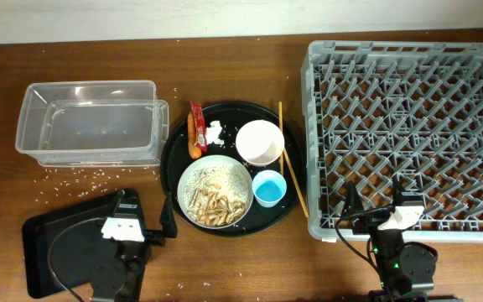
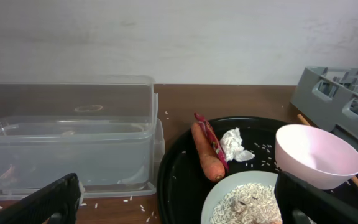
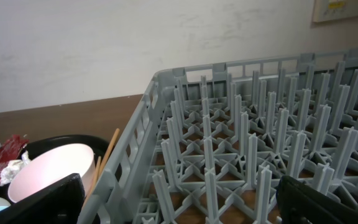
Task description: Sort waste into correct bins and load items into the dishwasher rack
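Two grippers are hanging wide open, holding nothing, at the near edge of your table. Your left gripper [image 2: 179, 186] is hovering over the shallow black tray [image 1: 57, 243], and your right gripper [image 3: 179, 183] is facing the grey rack [image 1: 310, 126]. Everything you are sorting is sitting on the round black tray [image 1: 233, 113], between the clear tub [image 1: 86, 122] and the rack. The red wrapper [image 1: 198, 116] is lying against the orange sausage [image 1: 193, 141], with the white tissue [image 1: 215, 132] just beside them. The white bowl [image 1: 260, 143], blue cup [image 1: 268, 188] and pale bowl [image 1: 183, 180] of rice and scraps are clustering nearby. The chopsticks [image 1: 291, 172] are lying along the rack-side rim.
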